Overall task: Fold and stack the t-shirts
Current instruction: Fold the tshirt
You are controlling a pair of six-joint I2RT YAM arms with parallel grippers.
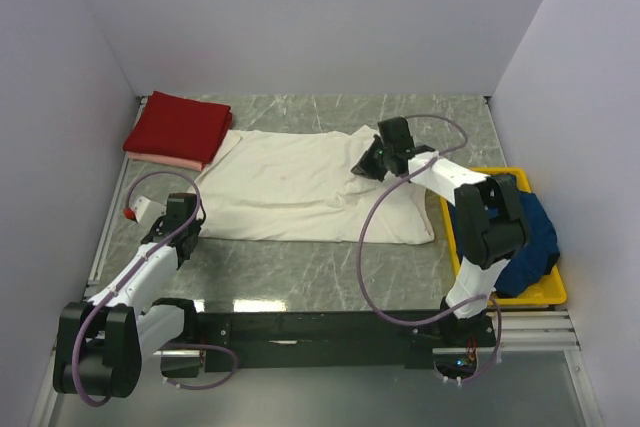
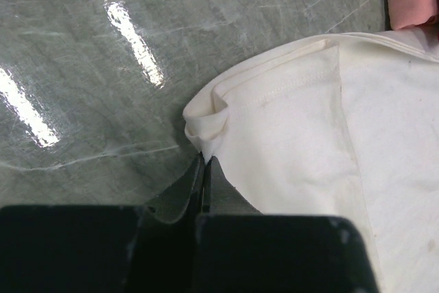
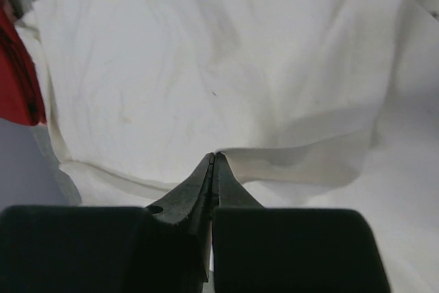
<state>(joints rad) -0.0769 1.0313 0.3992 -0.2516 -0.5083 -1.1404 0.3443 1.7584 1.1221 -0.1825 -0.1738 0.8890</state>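
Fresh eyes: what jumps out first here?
The cream t-shirt lies spread across mid-table with both grippers shut on it: the left gripper at its near-left corner, the right gripper on a fold near its right end. A folded dark red shirt sits atop a pink shirt far left. A navy shirt is heaped in the yellow bin at right.

The pink shirt [image 1: 165, 160] shows only an edge under the red shirt [image 1: 180, 125], and the right arm [image 1: 485, 217] hides part of the navy shirt [image 1: 540, 232] and the bin [image 1: 548, 294].
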